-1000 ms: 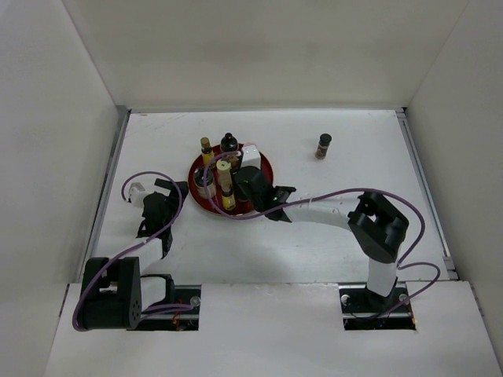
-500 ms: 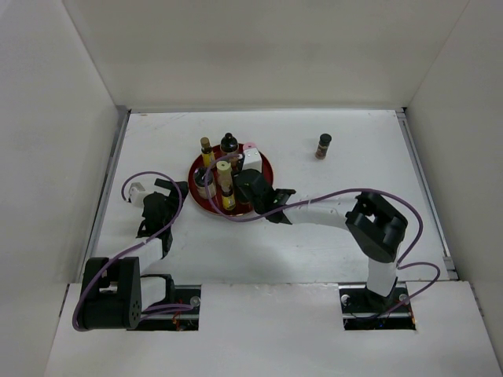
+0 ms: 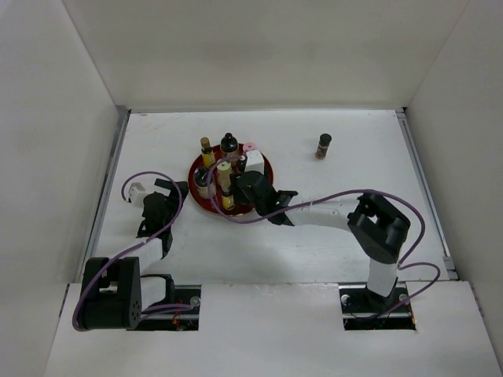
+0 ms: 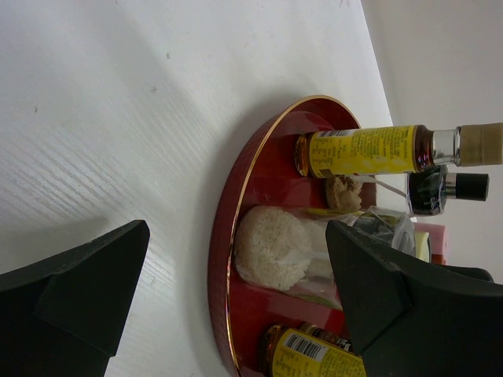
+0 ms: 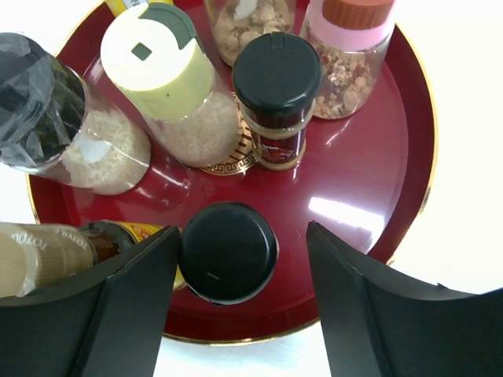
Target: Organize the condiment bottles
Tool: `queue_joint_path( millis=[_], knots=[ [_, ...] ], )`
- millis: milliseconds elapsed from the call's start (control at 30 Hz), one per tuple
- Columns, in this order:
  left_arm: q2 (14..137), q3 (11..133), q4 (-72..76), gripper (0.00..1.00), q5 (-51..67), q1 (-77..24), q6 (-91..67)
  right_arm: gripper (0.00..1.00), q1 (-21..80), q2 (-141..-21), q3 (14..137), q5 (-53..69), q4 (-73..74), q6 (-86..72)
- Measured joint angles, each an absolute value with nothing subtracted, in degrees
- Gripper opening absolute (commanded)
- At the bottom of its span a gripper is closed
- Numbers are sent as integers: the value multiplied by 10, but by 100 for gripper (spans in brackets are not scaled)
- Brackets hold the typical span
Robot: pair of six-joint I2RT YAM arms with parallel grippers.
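Several condiment bottles stand on the red tray (image 3: pixel 268 174). In the right wrist view I see a cream-capped jar (image 5: pixel 161 51), a small black-capped jar (image 5: pixel 275 75), a pink-capped jar (image 5: pixel 350 23) and a film-covered jar of white grains (image 5: pixel 47 102). My right gripper (image 5: pixel 240 267) is open over the tray's near side (image 3: pixel 242 188). A black-capped bottle (image 5: pixel 228 251) stands between its fingers, close to the left one. One black-capped bottle (image 3: pixel 323 145) stands alone at the far right. My left gripper (image 4: pixel 236 232) is open and empty, low beside the tray's left rim (image 3: pixel 171 192).
The left wrist view shows the tray rim (image 4: pixel 224 275), a yellow-labelled bottle (image 4: pixel 361 151) and the white-grain jar (image 4: pixel 271 247). White walls enclose the table on three sides. The right arm's purple cable loops over the tray's near edge.
My right gripper has shifted slightly over the tray's near side. The left arm has not moved.
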State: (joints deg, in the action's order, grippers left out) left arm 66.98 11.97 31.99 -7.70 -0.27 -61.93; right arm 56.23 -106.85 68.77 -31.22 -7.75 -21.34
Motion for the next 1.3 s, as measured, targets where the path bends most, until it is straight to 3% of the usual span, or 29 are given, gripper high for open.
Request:
queue_joint_path(
  millis=[300,333,433,500,567,733,833,1067,1300],
  knots=[
    [670,120,320,100,-77,-3,-619,75,557,-978,655,-313,-83,-210],
    [670,120,320,100,-77,-3,-619,72,553,-964,648,-313,-85,-210],
    [670,120,320,100,-77,-3,-620,37,526,-932,626,-313,-95,-204],
    [670,120,320,100,-77,-3,-620,25,492,-922,615,-314,-101,-202],
    [668,120,320,100,-77,-3,-619,27,442,-919,608,-315,-103,-202],
    [665,120,320,100,-77,-3,-619,64,300,-919,606,-328,-93,-200],
    [665,120,320,100,-77,-4,-619,73,233,-929,617,-337,-86,-193],
    [674,120,321,100,-76,-4,-619,78,178,-1031,719,-324,-45,-179],
    [687,120,322,100,-73,-4,-619,75,176,-1090,762,-289,-27,-163]
  ],
)
